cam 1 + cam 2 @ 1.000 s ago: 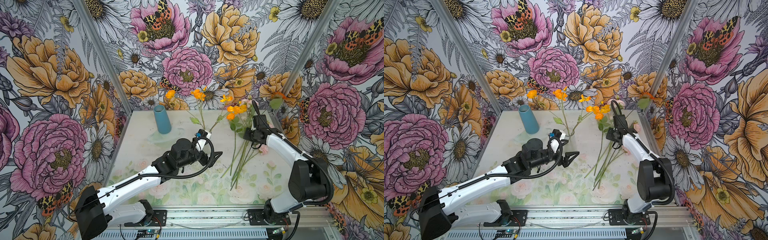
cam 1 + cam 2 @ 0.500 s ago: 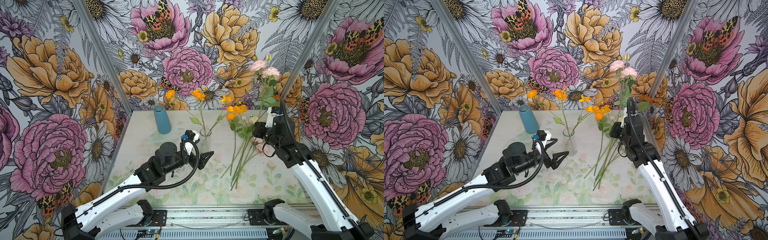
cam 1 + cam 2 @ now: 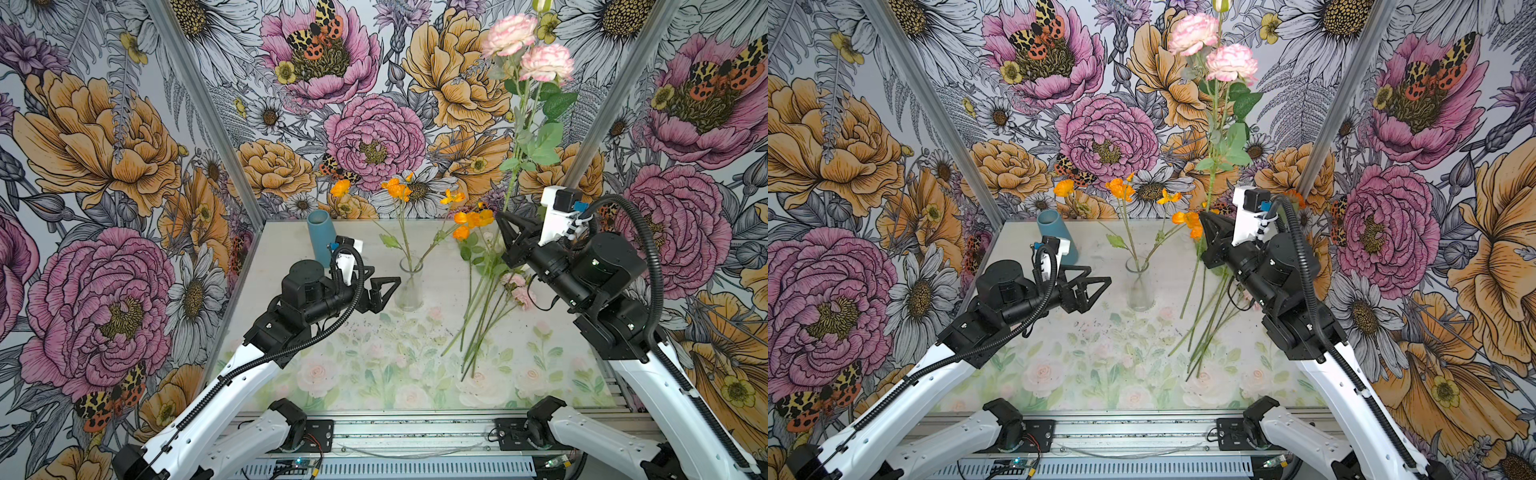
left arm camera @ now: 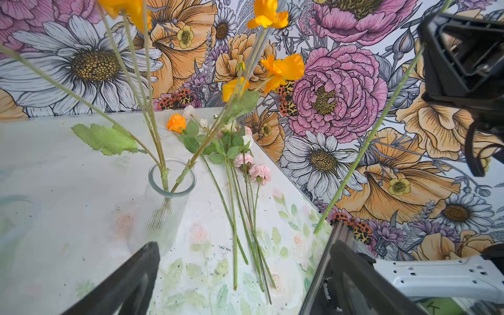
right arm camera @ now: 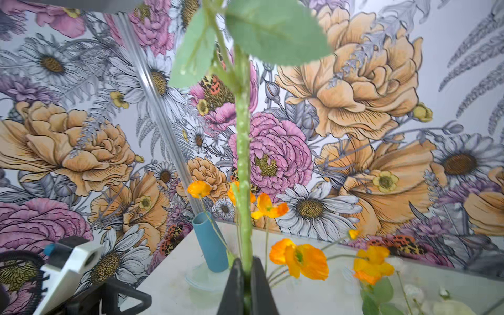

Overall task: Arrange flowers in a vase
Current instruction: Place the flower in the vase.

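Aloft: pink flower (image 3: 544,62) in right tool (image 5: 246,268) | orange flowers (image 3: 399,189) occupy vase (image 3: 410,291)

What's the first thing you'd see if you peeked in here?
Tall pink flowers tower over everything, their stem pinched in the right gripper at the back right. In the middle, a glass vase holds orange flowers, with the open left gripper beside it. To its right, loose flowers lie on the table.
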Robot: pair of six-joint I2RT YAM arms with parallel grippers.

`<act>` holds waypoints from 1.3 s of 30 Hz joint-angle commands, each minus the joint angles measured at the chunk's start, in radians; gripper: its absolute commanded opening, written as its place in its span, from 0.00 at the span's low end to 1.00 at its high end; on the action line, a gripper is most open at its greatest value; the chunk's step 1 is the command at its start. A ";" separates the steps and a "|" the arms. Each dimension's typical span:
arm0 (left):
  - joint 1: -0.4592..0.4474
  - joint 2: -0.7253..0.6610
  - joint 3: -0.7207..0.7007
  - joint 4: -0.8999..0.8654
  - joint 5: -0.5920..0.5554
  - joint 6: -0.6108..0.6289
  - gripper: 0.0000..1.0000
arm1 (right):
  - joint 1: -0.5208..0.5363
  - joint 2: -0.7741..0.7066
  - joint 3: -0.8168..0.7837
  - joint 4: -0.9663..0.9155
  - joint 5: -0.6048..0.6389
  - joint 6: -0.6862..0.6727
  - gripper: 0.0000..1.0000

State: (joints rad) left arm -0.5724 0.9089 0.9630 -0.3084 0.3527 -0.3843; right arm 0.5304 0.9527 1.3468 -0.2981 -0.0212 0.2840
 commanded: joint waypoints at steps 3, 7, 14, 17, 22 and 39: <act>0.046 -0.082 -0.037 -0.061 0.029 -0.122 0.99 | 0.058 0.083 0.048 0.186 -0.062 -0.094 0.00; 0.093 -0.155 -0.082 -0.073 0.021 -0.151 0.99 | 0.100 0.164 0.104 0.228 -0.087 -0.137 0.00; 0.121 -0.221 -0.112 -0.118 0.009 -0.144 0.99 | 0.155 0.281 0.117 0.365 -0.134 -0.186 0.00; 0.135 -0.245 -0.118 -0.152 -0.016 -0.150 0.99 | 0.175 0.320 0.117 0.386 -0.136 -0.210 0.00; 0.190 -0.256 -0.129 -0.169 0.015 -0.170 0.99 | 0.215 0.365 0.095 0.427 -0.085 -0.262 0.00; 0.230 -0.228 -0.134 -0.147 0.099 -0.159 0.99 | 0.248 0.486 0.096 0.584 0.106 -0.363 0.00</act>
State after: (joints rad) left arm -0.3508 0.6662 0.8261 -0.4698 0.3901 -0.5446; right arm 0.7723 1.4319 1.4307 0.2016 0.0364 -0.0414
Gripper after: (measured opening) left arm 0.986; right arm 0.065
